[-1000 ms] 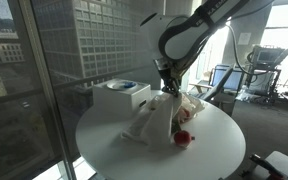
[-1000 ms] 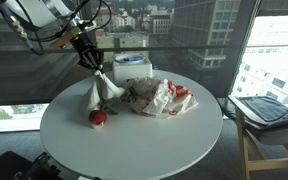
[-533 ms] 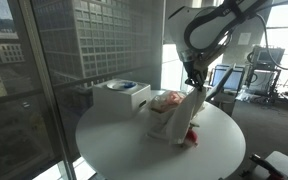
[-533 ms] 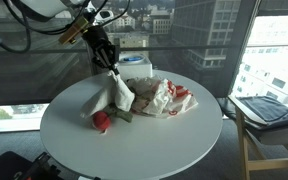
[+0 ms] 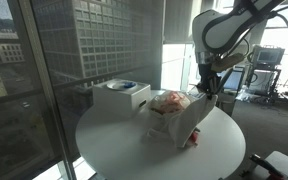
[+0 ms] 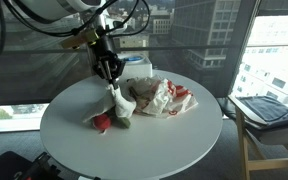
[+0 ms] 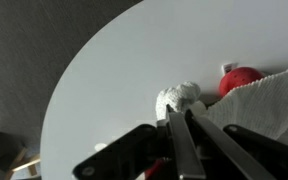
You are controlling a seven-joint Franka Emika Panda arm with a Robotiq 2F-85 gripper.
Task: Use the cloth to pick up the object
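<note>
My gripper is shut on a corner of the white cloth and holds it up so the cloth hangs down to the round white table. In an exterior view the gripper pulls the cloth up to the right. A small red object lies on the table at the cloth's foot. It also shows in the wrist view beside the cloth, beyond the shut fingers.
A crumpled white and red bag lies at the table's middle. A white box with a blue-rimmed bowl on it stands at the table's edge by the window. A chair stands off the table.
The gripper has carried the cloth corner sideways across the table, away from the box, dragging the cloth over toward the red object. The cloth now hangs narrower.
</note>
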